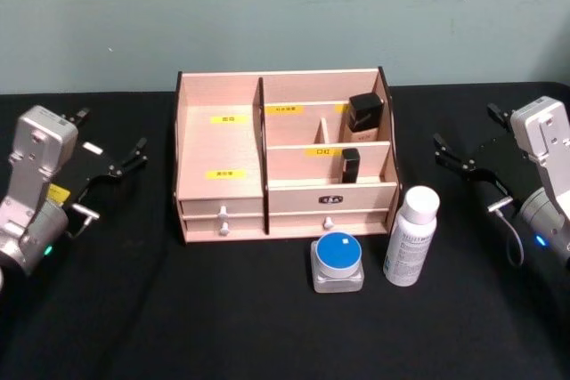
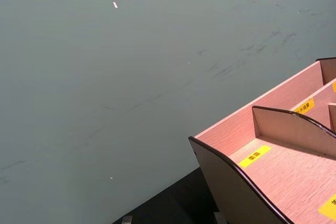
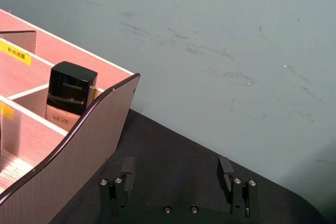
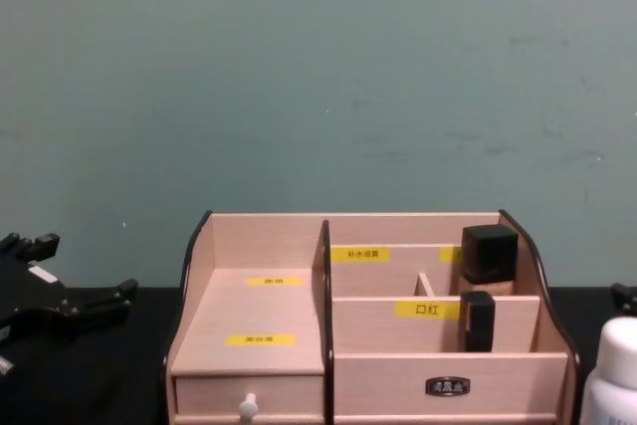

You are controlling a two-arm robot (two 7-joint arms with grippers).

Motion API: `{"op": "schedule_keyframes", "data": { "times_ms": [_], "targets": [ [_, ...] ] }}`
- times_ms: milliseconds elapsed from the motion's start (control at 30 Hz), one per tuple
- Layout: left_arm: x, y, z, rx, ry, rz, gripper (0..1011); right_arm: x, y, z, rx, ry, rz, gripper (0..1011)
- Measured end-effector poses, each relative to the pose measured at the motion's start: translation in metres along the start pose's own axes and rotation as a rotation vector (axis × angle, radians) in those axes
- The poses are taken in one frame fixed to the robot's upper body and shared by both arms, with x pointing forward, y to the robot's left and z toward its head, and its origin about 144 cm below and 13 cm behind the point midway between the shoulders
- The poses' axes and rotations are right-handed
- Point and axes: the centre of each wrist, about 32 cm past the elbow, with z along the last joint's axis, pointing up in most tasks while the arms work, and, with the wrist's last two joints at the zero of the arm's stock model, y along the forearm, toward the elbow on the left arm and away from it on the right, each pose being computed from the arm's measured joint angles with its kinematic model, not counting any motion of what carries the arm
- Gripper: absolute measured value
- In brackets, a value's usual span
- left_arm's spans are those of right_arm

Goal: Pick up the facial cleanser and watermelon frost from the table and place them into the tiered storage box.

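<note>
The tiered storage box (image 1: pixel 220 144) stands at the table's middle back, its left compartments bare; it also shows as box (image 4: pixel 378 380), box (image 2: pixel 273 171) and box (image 3: pixel 79 140). Just in front of its right half sit a white bottle with a white cap (image 1: pixel 411 236), apparently the facial cleanser, and a small clear jar with a blue lid (image 1: pixel 337 262), apparently the watermelon frost. The bottle's top (image 4: pixel 614 370) shows in the chest view. My left gripper (image 1: pixel 111 135) hovers open left of the box. My right gripper (image 1: pixel 468 131) hovers open to its right, fingers (image 3: pixel 127 167) spread, holding nothing.
A black-capped foundation bottle (image 1: pixel 364 119) and a black lipstick (image 1: pixel 350 165) stand in the box's right compartments. Three drawers with white knobs (image 1: pixel 223 214) face me. The black tabletop (image 1: pixel 178 327) has free room in front and to both sides; a grey-green wall rises behind.
</note>
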Motion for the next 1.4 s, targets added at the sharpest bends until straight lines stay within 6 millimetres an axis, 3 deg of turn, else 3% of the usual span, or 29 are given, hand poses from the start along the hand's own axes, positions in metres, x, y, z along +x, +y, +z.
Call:
{"op": "schedule_keyframes", "data": {
  "times_ms": [1400],
  "targets": [
    [0.0,0.0,0.0,0.0,0.0,0.0,1001,0.0,0.0,0.0,0.0,0.0,0.0,1000]
  ]
}}
